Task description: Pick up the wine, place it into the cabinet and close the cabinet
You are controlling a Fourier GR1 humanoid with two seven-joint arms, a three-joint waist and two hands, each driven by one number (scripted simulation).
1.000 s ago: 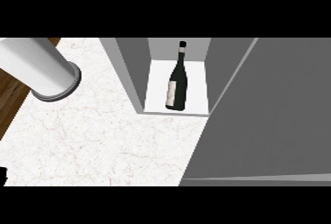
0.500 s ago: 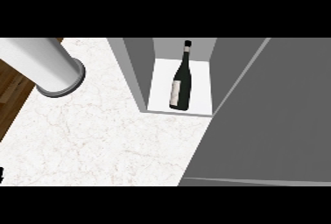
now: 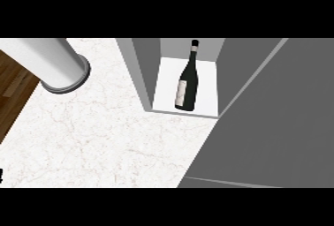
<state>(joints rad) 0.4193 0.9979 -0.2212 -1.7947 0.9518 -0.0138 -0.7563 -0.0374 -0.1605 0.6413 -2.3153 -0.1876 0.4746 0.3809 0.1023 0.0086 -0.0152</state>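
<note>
The dark wine bottle (image 3: 187, 86), with a white label, stands upright on the white floor of the open cabinet (image 3: 145, 75) at the top centre. The cabinet's grey door (image 3: 274, 128) stands open at the right, its edge running from the cabinet's front right corner down to the lower edge. A thick grey-white cylinder stands on the counter at the upper left, well left of the cabinet. A small black sliver (image 3: 1, 175) at the left edge may be part of a hand; too little of it shows to tell.
The white marble counter (image 3: 111, 137) spreads in front of the cabinet. Dark wooden floor (image 3: 13, 84) shows past the counter's left edge. The door covers the whole right side.
The cylinder has shifted a little to the right and up in the view. The bottle stays in the cabinet, and the door's upper edge leans slightly further right.
</note>
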